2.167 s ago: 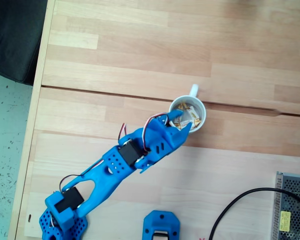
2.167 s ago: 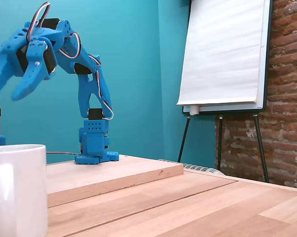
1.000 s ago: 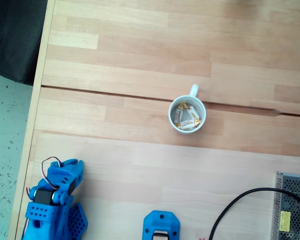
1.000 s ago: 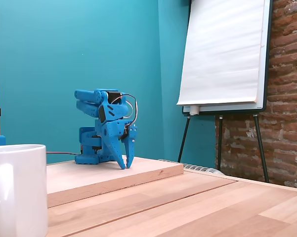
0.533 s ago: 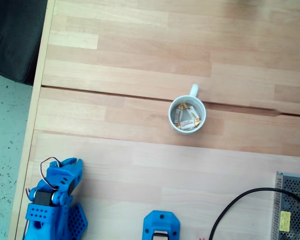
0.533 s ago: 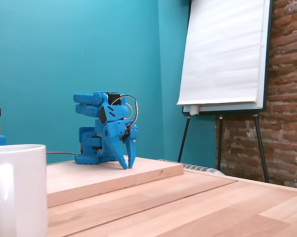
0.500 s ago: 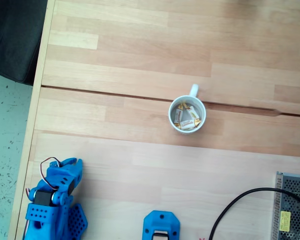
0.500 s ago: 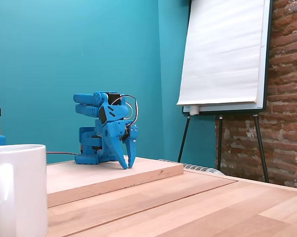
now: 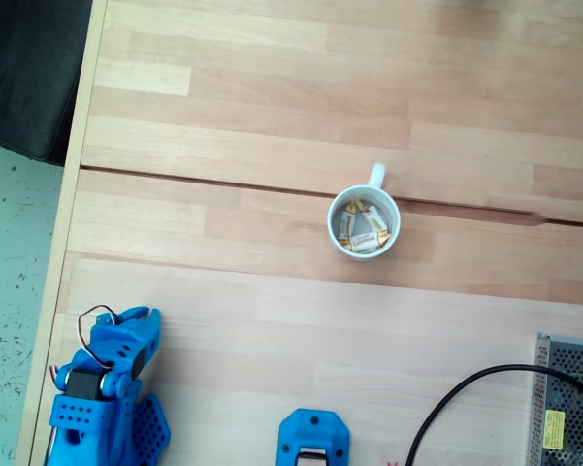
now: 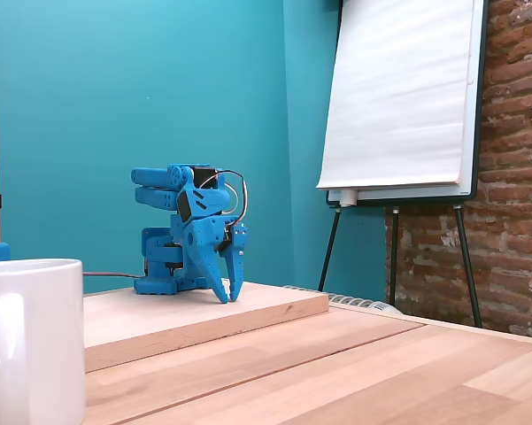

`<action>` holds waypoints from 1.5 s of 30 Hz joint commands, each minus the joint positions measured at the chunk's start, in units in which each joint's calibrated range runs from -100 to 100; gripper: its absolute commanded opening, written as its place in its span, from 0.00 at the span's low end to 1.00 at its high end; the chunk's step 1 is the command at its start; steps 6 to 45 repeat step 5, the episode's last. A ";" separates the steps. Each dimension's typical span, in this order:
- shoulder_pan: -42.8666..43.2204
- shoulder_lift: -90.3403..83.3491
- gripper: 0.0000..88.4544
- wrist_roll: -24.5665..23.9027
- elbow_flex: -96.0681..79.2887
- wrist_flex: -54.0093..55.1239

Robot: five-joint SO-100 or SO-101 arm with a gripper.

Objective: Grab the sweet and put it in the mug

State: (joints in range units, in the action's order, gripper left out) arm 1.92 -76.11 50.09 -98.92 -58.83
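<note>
The white mug [image 9: 364,223] stands near the middle of the wooden table, handle pointing to the far side. Several wrapped sweets [image 9: 361,229], cream with yellow-orange ends, lie inside it. In the low fixed view the mug [image 10: 26,345] fills the bottom left corner and its inside is hidden. My blue arm is folded back over its base at the bottom left of the top-down fixed view. The gripper [image 10: 227,298] points down at the raised board, far from the mug. Its fingertips stand a little apart with nothing between them. From above, the gripper [image 9: 136,328] shows as a blue wedge.
A second blue part [image 9: 312,442] sits at the bottom edge. A black cable [image 9: 466,393] curves toward a metal mesh box [image 9: 567,403] at the bottom right. The table's left edge [image 9: 73,194] drops to the floor. A flip chart [image 10: 403,97] stands behind.
The arm pulled back from above the mug to its folded pose at the bottom left. Nothing has moved in the last half second.
</note>
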 commanded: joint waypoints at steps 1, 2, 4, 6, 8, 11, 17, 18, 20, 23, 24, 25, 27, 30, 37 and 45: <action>0.48 0.04 0.04 -0.10 -1.08 -0.28; 0.48 0.04 0.04 -0.10 -1.08 -0.28; 0.48 0.04 0.04 -0.10 -1.08 -0.28; 0.48 0.04 0.04 -0.10 -1.08 -0.28; 0.48 0.04 0.04 -0.10 -1.08 -0.28; 0.48 0.04 0.04 -0.10 -1.08 -0.28; 0.48 0.04 0.04 -0.10 -1.08 -0.28; 0.48 0.04 0.04 -0.10 -1.08 -0.28; 0.48 0.04 0.04 -0.10 -1.08 -0.28; 0.48 0.04 0.04 -0.10 -1.08 -0.28; 0.48 0.04 0.04 -0.10 -1.08 -0.28; 0.48 0.04 0.04 -0.10 -1.08 -0.28; 0.48 0.04 0.04 -0.10 -1.08 -0.28; 0.48 0.04 0.04 -0.10 -1.08 -0.28; 0.48 0.04 0.04 -0.10 -1.08 -0.28; 0.48 0.04 0.04 -0.10 -1.08 -0.28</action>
